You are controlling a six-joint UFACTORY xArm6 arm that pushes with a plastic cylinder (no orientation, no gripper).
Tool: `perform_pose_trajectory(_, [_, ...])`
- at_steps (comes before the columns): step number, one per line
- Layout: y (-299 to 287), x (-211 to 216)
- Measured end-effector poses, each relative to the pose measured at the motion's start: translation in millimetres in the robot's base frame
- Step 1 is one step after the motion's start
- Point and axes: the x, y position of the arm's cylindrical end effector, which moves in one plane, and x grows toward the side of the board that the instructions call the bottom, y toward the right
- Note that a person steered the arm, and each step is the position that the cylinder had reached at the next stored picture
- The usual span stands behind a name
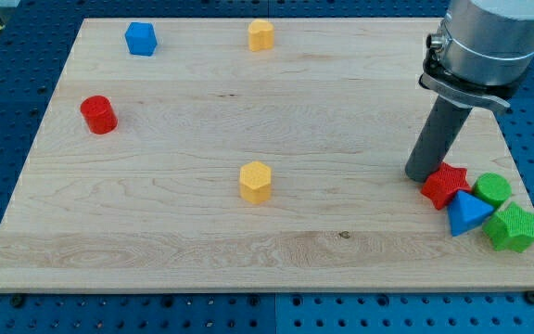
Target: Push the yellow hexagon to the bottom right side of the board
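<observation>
A yellow hexagon [256, 181] sits near the middle of the wooden board [156, 232], a little below centre. A second yellow block [261, 35] stands at the view's top, near the top edge. My tip [420, 176] rests on the board at the view's right, touching or almost touching the left side of a red star [445, 185]. The tip is far to the right of the yellow hexagon.
A blue triangle [467, 214], a green cylinder [492, 190] and a green block [512, 228] cluster with the red star at the bottom right. A blue block [141, 39] is at the top left. A red cylinder [98, 115] is at the left.
</observation>
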Motion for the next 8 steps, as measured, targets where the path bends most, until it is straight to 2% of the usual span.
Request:
perform_pose_trajectory(1, [-39,-1])
perform_pose_trajectory(3, [-76,-1])
perform_pose_trajectory(6, [-241,-35])
perform_pose_trajectory(7, [-265,-29])
perform_pose_trajectory(8, [-255,8])
